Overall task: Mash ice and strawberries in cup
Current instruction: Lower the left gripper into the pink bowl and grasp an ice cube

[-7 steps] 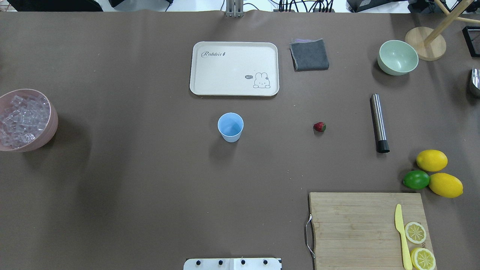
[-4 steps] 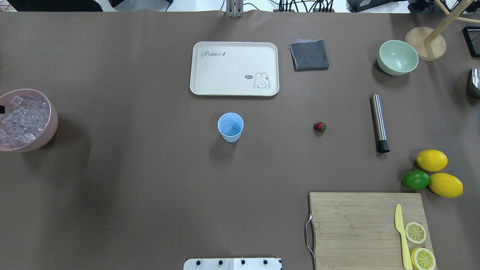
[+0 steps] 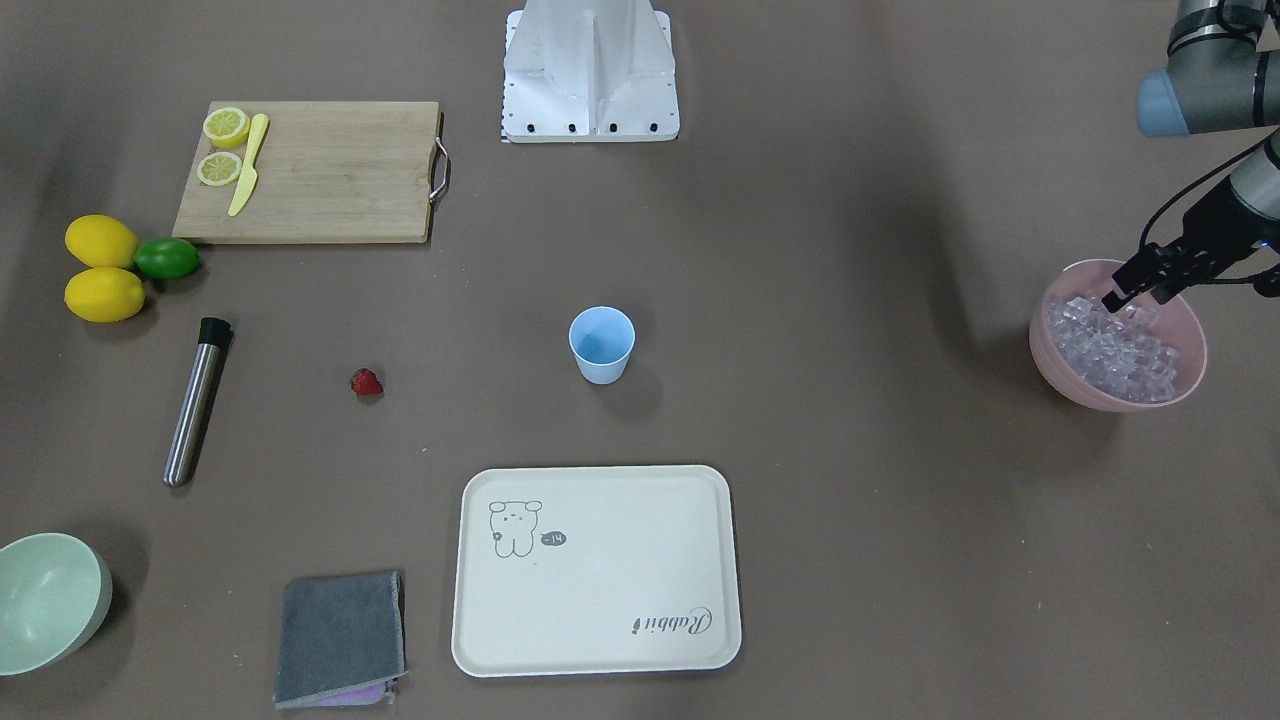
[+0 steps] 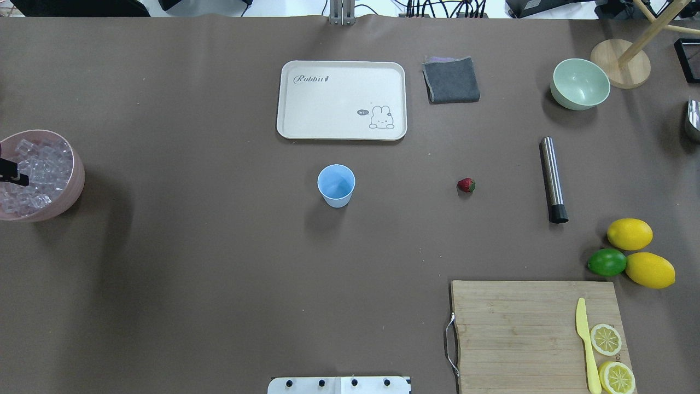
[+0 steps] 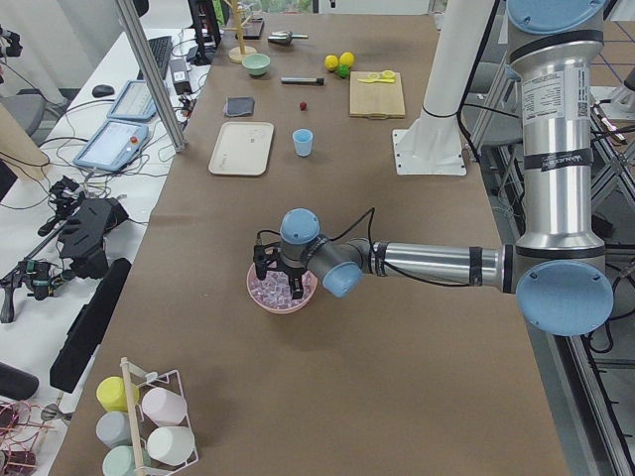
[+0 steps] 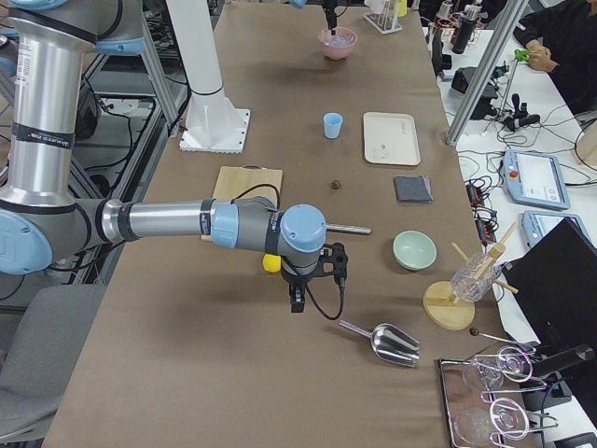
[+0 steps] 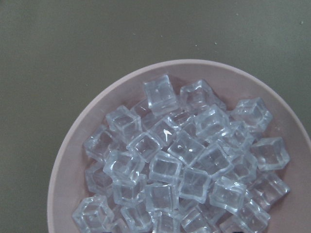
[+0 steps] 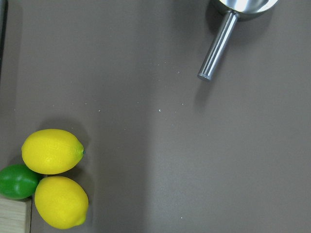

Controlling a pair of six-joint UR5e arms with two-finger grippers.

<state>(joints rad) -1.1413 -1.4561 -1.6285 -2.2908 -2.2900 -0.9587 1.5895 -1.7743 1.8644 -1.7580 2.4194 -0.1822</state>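
The light-blue cup (image 4: pixel 336 185) (image 3: pixel 601 345) stands upright mid-table and looks empty. A small red strawberry (image 4: pixel 466 185) (image 3: pixel 367 382) lies on the mat to its right in the overhead view. The ice (image 7: pixel 180 160) (image 3: pixel 1115 350) fills a pink bowl (image 3: pixel 1050 370) (image 4: pixel 74 191) at the far left edge. My left gripper (image 3: pixel 1140 296) (image 4: pixel 13 172) hangs open just over the ice with nothing between its fingers. My right gripper (image 6: pixel 297 301) shows only in the exterior right view, above the mat near the lemons; it is empty, but I cannot tell whether it is open or closed.
A steel muddler (image 4: pixel 553 179) lies right of the strawberry. A cream tray (image 4: pixel 342 98), grey cloth (image 4: pixel 451 80) and green bowl (image 4: pixel 579 83) line the far side. Lemons (image 4: pixel 630 233), a lime (image 4: pixel 606 262), a cutting board (image 4: pixel 519 334) and a metal scoop (image 6: pixel 387 343) sit at the right.
My left gripper has come in from the left edge of the overhead view and now sits over the ice in the pink bowl. Nothing else has moved.
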